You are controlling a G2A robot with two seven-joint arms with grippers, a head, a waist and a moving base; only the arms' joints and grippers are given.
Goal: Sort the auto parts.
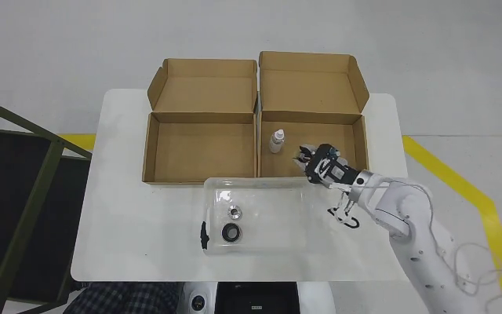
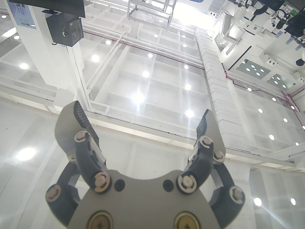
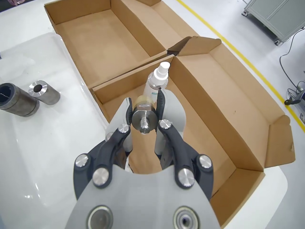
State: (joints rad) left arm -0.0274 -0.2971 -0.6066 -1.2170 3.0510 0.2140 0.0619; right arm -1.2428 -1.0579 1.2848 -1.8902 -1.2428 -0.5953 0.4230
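Threaded metal part is clamped between the fingers of the right end effector, which are closed down to the part's width. Long axis runs along the fingers: threaded stud points back toward the wrist, brass-coloured end faces away. Top view puts this end effector over the near left part of the right cardboard box; the part itself is too small to make out there.

Spray bottle stands upright inside the same box, just past the fingertips and in line with the part's brass end, near the wall shared with the left cardboard box.

Clear tray sits on the white bench, nearer the robot than both boxes. It holds a steel sleeve and a dark bushing, close together, standing on end with bores up. Small black piece lies at the tray's left rim; kind not discernible.

Left end effector points up at the ceiling, fingers spread wide, nothing between them.
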